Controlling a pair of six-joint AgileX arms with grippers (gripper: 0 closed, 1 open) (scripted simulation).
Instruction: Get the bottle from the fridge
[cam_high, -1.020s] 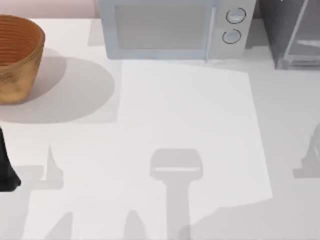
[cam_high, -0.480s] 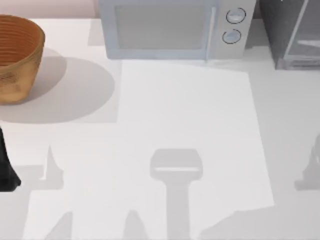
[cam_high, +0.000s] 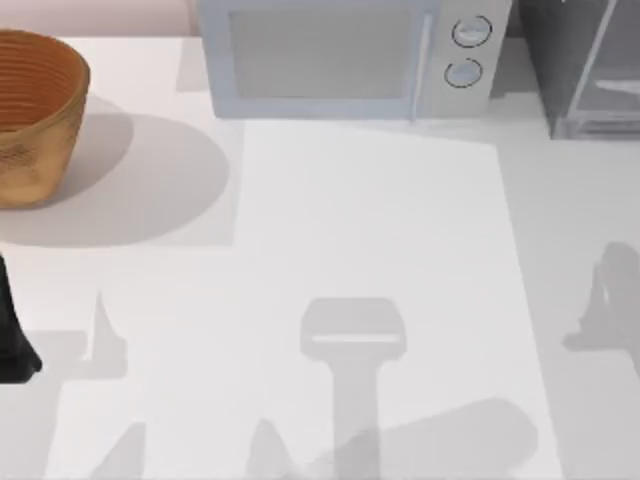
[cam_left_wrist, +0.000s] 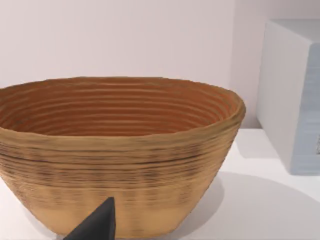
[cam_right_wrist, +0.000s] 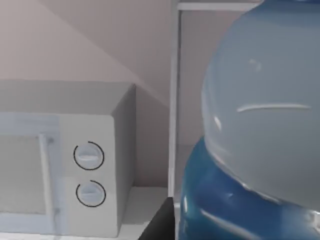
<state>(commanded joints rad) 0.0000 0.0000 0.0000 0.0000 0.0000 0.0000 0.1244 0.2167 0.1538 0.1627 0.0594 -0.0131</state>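
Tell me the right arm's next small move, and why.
Probably draw the right arm back from the dark grey, glass-doored fridge toward the table's middle: its wrist view has the clear plastic, blue-capped bottle close up, the fridge's silver frame behind. Left arm sits parked at the left edge.

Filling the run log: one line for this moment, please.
stage: bottle close in front of right wrist camera, cap up | fridge: back right | left arm: parked, left edge, facing basket | microwave: back centre
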